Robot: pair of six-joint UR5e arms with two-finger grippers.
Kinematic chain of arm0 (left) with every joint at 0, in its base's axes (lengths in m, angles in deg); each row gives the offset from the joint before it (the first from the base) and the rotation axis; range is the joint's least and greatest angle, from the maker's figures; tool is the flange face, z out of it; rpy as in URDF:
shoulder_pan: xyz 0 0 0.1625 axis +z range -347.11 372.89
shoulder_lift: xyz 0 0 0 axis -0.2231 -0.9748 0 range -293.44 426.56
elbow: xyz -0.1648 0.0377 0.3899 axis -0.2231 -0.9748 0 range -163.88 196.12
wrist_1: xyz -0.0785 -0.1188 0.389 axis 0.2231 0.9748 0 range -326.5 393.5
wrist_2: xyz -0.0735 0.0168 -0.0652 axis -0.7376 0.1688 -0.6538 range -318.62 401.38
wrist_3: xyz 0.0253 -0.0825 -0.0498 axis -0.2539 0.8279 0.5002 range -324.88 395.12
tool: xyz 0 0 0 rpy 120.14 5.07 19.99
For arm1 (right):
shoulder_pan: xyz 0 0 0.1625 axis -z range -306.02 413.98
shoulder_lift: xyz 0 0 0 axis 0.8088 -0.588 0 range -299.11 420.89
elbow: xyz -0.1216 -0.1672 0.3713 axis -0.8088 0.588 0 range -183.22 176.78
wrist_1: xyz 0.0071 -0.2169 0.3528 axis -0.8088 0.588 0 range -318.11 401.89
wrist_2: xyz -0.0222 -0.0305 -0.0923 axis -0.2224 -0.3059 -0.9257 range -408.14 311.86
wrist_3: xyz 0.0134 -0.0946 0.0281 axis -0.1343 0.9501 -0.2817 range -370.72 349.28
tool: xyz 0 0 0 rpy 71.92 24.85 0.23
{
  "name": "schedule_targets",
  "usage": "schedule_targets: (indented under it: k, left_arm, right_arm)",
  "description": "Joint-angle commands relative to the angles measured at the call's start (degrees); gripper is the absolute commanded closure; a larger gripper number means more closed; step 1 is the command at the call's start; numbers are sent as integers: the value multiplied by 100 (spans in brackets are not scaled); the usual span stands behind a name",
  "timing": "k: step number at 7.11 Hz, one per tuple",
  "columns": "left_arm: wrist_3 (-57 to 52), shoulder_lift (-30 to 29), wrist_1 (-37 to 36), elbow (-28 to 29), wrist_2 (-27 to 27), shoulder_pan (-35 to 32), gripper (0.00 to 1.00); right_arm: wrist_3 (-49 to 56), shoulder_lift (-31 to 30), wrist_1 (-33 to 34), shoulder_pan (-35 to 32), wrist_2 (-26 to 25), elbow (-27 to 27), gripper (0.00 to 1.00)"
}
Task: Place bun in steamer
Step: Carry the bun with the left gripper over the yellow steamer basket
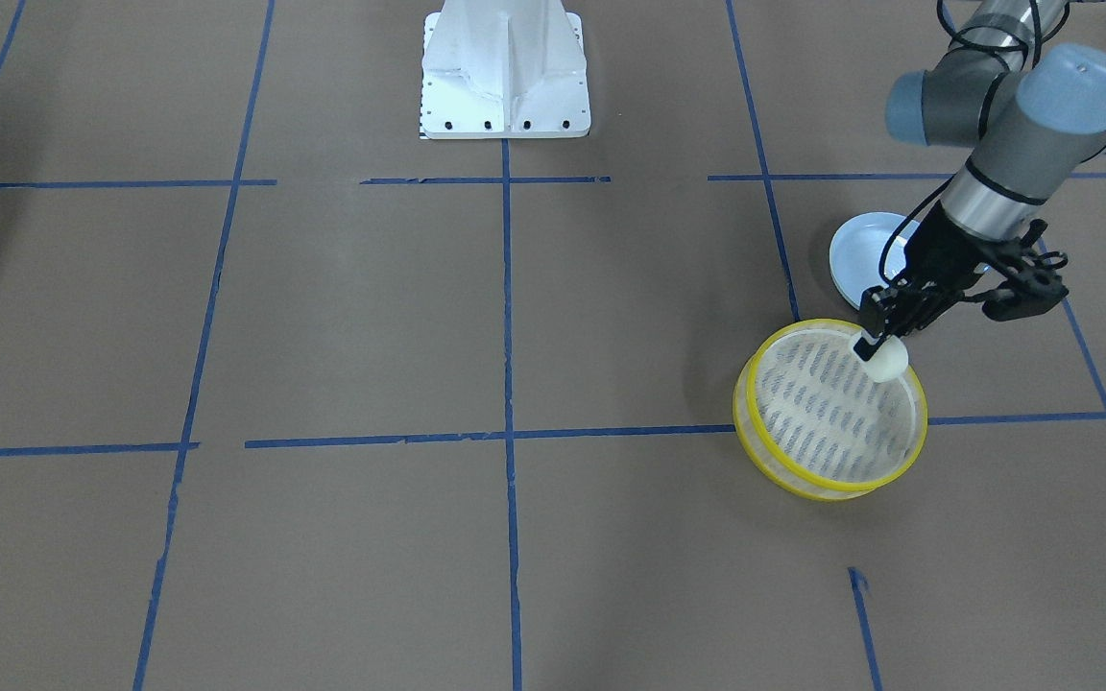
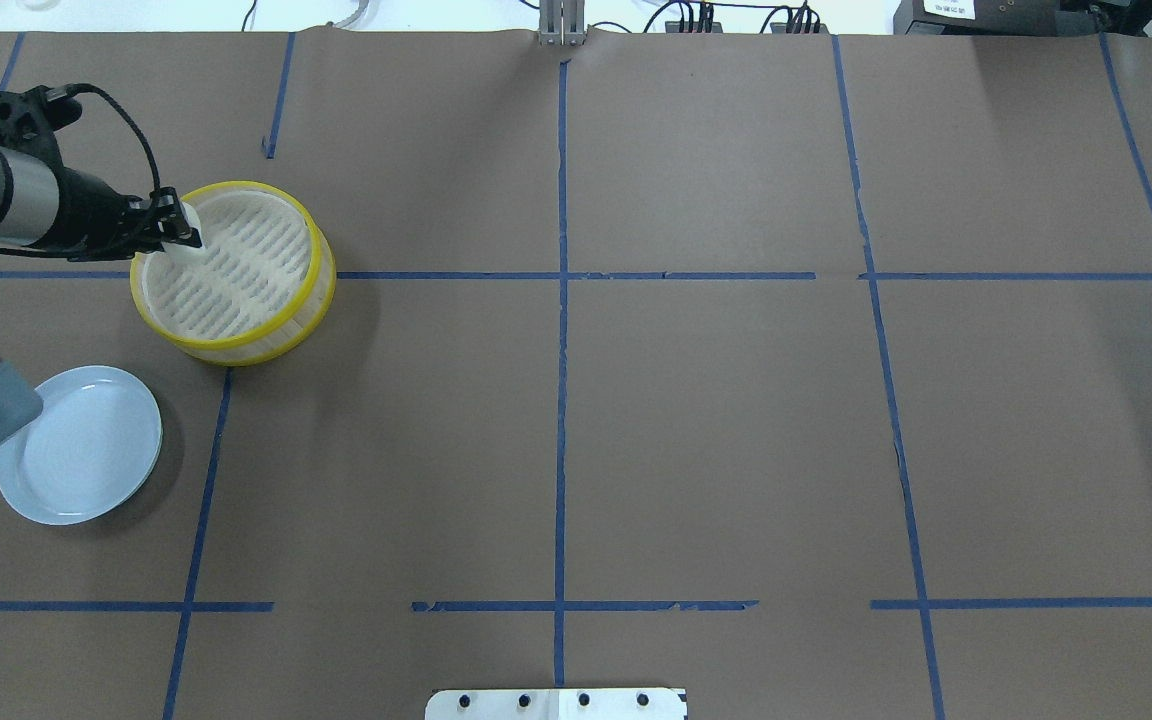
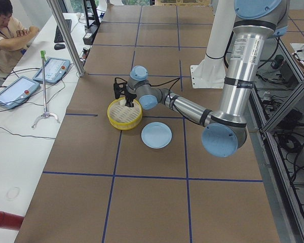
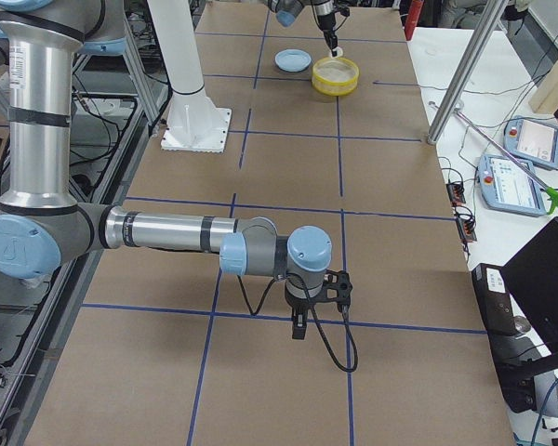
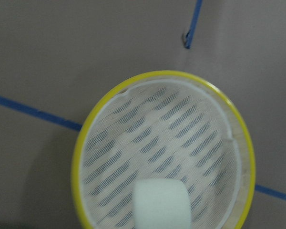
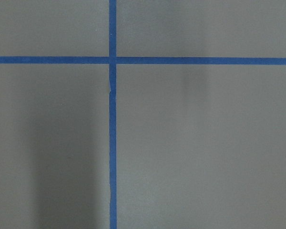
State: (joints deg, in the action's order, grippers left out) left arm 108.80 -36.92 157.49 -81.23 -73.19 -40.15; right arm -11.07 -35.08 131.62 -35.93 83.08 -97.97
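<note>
The steamer [image 1: 747, 413] is a round basket with yellow rims and a slotted whitish floor; it stands on the brown table. My left gripper [image 1: 872, 342] is shut on the cream-white bun [image 1: 886, 362] and holds it well above the steamer's floor, inside the rim nearest the robot. In the overhead view the gripper [image 2: 179, 238] and the bun [image 2: 187, 252] are at the steamer's [image 2: 236, 346] left edge. The left wrist view shows the bun [image 5: 161, 205] over the steamer's floor [image 5: 157, 138]. My right gripper [image 4: 298, 327] hangs over bare table far away; I cannot tell whether it is open.
A pale blue plate [image 1: 855, 251], empty, lies beside the steamer on the robot's side, also in the overhead view [image 2: 76, 445]. The white robot base [image 1: 505, 77] stands at mid table edge. Blue tape lines cross the brown paper. An operator sits at a side desk [image 3: 10, 30].
</note>
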Motion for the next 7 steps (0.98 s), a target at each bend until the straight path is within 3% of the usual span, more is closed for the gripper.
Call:
schedule_targets:
  k: [1,2,7]
  left_arm:
    - [-1052,-252,-863,233,416,422,72]
    - [-1301,-339,-1259,338,766,591,72]
    - [-1329,-550,-1245,682,787,829,64]
  right_arm:
    - [0,0,0,0,0,0,0]
    - [0,0,0,0,0,0,0]
    - [0,0,0,0,0,0,0]
